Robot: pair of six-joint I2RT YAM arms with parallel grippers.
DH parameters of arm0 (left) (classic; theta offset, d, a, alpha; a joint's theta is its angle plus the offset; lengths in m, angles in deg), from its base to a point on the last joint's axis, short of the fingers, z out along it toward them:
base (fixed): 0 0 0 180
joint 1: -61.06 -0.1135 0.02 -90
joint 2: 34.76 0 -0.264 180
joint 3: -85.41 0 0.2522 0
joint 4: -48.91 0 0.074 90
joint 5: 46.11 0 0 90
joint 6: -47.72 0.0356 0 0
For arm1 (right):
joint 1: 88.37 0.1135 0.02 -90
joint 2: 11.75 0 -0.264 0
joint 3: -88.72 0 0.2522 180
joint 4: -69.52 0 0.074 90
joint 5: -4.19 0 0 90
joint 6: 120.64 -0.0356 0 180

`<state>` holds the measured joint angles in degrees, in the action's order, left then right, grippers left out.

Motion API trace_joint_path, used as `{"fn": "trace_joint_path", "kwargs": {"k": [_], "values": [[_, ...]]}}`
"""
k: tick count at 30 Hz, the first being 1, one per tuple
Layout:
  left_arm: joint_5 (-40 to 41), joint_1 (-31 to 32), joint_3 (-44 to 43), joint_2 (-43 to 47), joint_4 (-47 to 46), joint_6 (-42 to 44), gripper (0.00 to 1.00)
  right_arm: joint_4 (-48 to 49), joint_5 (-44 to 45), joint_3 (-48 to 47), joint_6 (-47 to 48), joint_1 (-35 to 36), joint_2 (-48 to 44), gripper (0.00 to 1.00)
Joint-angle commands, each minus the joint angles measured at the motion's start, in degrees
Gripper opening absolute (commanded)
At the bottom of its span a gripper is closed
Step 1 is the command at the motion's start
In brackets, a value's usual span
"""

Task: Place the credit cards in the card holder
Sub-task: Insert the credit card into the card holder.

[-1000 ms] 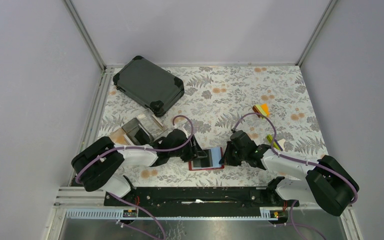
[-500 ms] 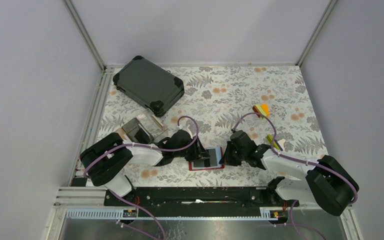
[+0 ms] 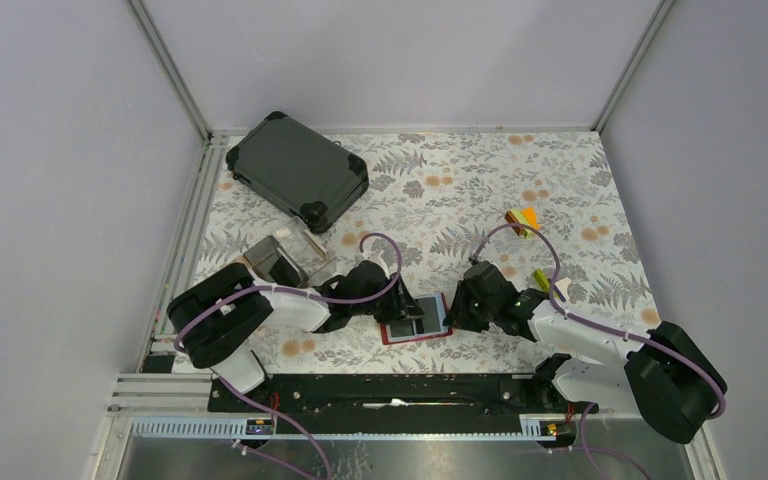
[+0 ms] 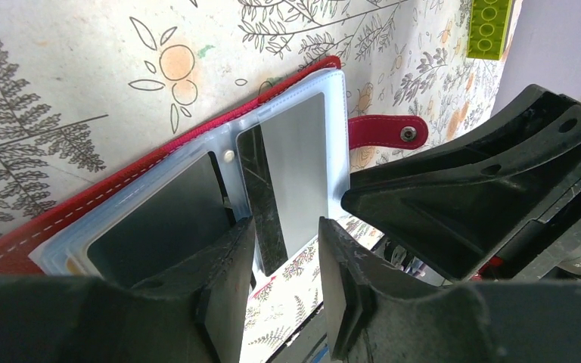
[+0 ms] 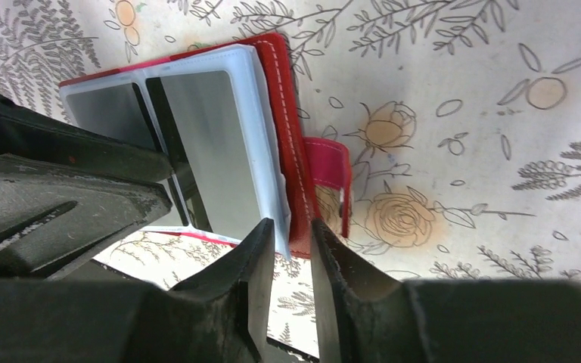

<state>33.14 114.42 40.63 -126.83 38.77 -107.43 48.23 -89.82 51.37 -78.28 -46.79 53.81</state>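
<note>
The right fingers (image 5: 291,231) have just let go and stand parted astride the edge of the card holder (image 5: 276,91); it lies open on the tabletop (image 5: 461,60), cards (image 4: 302,166) in its sleeves; the left fingers (image 4: 285,227), parted and empty, have edged closer; probably a card is newly seated.

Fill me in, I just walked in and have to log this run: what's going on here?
Two robot arms are working on a red card holder lying open on the flowered table. Its clear sleeves already hold a grey card and a dark card. The left pincer straddles one end of the sleeves, the right pincer the holder's stitched edge by the snap tab. Both stand with jaws apart; whether either pinches anything is unclear.
</note>
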Motion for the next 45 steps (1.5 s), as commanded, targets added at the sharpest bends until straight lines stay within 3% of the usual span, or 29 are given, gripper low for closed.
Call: {"fn": "trace_joint_path", "kwargs": {"k": [1, 5, 13, 20, 37, 40, 45], "values": [[0.38, 0.39, -0.78, -0.52, -1.32, -0.51, 0.39, -5.93, 3.75, -1.92, 1.57, -0.28, -1.71, 0.33], [0.87, 0.36, -0.8, 0.4, 0.76, -0.18, 0.39, -6.68, 5.2, -1.7, 1.7, -0.27, -2.46, 0.35], [1.84, 0.65, -1.29, 1.31, 3.99, 0.43, 0.39, -3.22, 1.06, -0.83, 1.98, -0.22, -3.57, 0.27], [2.65, 0.73, -1.66, 2.14, 5.88, 1.16, 0.39, -2.04, -0.09, -0.78, 2.02, -0.28, -5.75, 0.33], [2.79, 0.94, -2.51, 2.21, 7.17, 1.58, 0.38, 3.89, -4.66, 1.78, 1.67, -0.22, 0.14, 0.28], [2.82, 1.03, -2.96, 2.1, 7.61, 1.75, 0.38, 5.16, -5.96, 1.88, 1.53, -0.26, 1.04, 0.23], [2.74, 1.38, -3.92, 1.85, 7.94, 1.78, 0.38, 6.13, -6.5, 2.13, 1.07, -0.3, 1.2, 0.04]]}}
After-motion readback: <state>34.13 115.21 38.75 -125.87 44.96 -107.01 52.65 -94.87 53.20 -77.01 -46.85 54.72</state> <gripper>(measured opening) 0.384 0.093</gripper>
